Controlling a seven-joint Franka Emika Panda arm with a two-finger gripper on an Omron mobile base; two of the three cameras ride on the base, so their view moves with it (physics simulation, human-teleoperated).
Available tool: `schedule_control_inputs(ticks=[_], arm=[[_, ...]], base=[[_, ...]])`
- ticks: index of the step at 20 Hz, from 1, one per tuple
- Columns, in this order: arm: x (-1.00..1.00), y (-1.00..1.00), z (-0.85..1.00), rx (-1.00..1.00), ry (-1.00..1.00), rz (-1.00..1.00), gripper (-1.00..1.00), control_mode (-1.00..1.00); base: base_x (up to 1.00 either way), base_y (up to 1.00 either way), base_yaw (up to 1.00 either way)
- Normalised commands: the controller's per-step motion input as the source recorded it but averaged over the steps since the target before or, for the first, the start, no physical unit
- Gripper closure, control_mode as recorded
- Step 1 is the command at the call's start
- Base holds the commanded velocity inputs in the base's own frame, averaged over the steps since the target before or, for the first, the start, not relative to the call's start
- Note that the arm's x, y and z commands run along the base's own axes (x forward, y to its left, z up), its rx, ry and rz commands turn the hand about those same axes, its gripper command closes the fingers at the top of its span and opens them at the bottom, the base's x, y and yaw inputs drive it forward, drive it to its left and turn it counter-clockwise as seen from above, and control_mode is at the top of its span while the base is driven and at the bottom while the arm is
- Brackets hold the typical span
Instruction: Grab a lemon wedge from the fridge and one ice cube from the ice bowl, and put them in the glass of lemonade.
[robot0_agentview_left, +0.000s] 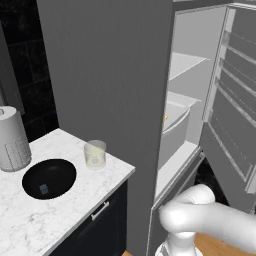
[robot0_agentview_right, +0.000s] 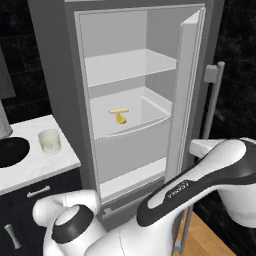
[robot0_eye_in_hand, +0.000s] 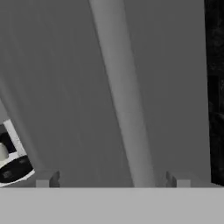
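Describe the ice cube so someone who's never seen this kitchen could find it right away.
Start at the tall grey fridge with its door open, then look to the marble counter beside it. There a round black bowl sits near a glass of lemonade. The ice cube is the tiny bluish-grey block lying alone inside that bowl, pale against the black.

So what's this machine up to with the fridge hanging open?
The fridge door is swung wide and the arm's tool sits at the door's long bar handle, fingers spread either side of it, gripping nothing. Inside, a small yellow lemon wedge lies in a drawer, untouched. On the marble counter to the left stand the glass of lemonade and the black ice bowl with an ice cube in it.
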Motion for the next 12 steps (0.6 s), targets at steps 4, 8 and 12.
schedule_control_inputs(ticks=[4,8,12], arm=[[-0.74,0.11,0.34,-0.06,0.0,-0.41,-1.0,-1.0],[-0.72,0.67,0.67,-0.26,-0.01,-0.18,-1.0,-1.0],[-0.55,0.9,0.7,-0.33,0.01,-0.14,-1.0,-1.0]], base=[[0.0,0.0,0.0],[0.0,0.0,0.0],[0.0,0.0,0.0]])
